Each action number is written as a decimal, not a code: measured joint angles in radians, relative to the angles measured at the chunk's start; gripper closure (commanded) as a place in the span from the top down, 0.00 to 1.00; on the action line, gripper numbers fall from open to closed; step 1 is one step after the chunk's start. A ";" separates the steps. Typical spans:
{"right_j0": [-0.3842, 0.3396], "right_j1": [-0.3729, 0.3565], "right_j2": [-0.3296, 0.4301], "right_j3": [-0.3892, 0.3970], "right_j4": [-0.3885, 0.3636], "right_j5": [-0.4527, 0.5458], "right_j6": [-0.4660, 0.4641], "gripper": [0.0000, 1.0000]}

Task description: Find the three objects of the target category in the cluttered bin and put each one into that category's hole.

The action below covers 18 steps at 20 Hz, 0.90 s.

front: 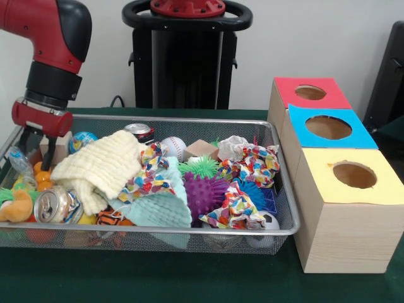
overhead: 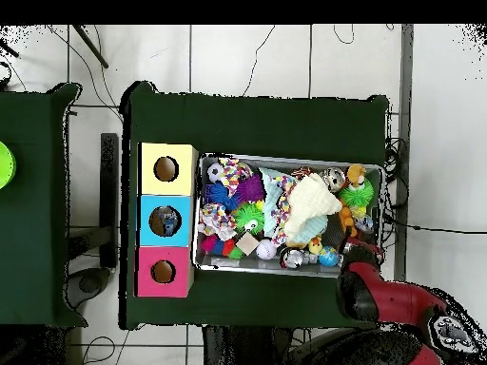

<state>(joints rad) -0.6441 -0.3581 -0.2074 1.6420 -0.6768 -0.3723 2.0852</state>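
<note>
The wire mesh bin [front: 189, 120] is full of clutter; it also shows in the overhead view [overhead: 285, 158]. My gripper [front: 36, 146] reaches down into the bin's far left corner with its black fingers apart and nothing between them. A small clear creased bottle [front: 19, 163] lies just left of it by the bin wall. A crumpled clear-whitish thing [front: 232, 146] lies at the back right; I cannot tell whether it is a bottle. The blue-topped box's hole [front: 328, 127] is the middle one, right of the bin. Overhead, something shiny shows inside that hole [overhead: 167, 220], and the arm hides the gripper [overhead: 360, 249].
A red-topped box [front: 287, 88] and a yellow-topped box [front: 379, 189] flank the blue one. In the bin lie a yellow cloth [front: 101, 165], two drink cans [front: 53, 205] [front: 140, 131], a purple spiky ball [front: 205, 192], a baseball [front: 173, 148] and a wooden block [front: 61, 146].
</note>
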 measured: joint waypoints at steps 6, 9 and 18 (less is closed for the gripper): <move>0.001 0.006 0.003 -0.013 0.000 0.000 0.000 0.00; 0.001 0.005 0.005 -0.015 0.000 -0.001 0.000 0.00; 0.001 0.004 0.005 -0.022 0.000 0.000 0.000 0.00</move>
<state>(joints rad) -0.6432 -0.3541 -0.2019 1.6203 -0.6766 -0.3723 2.0852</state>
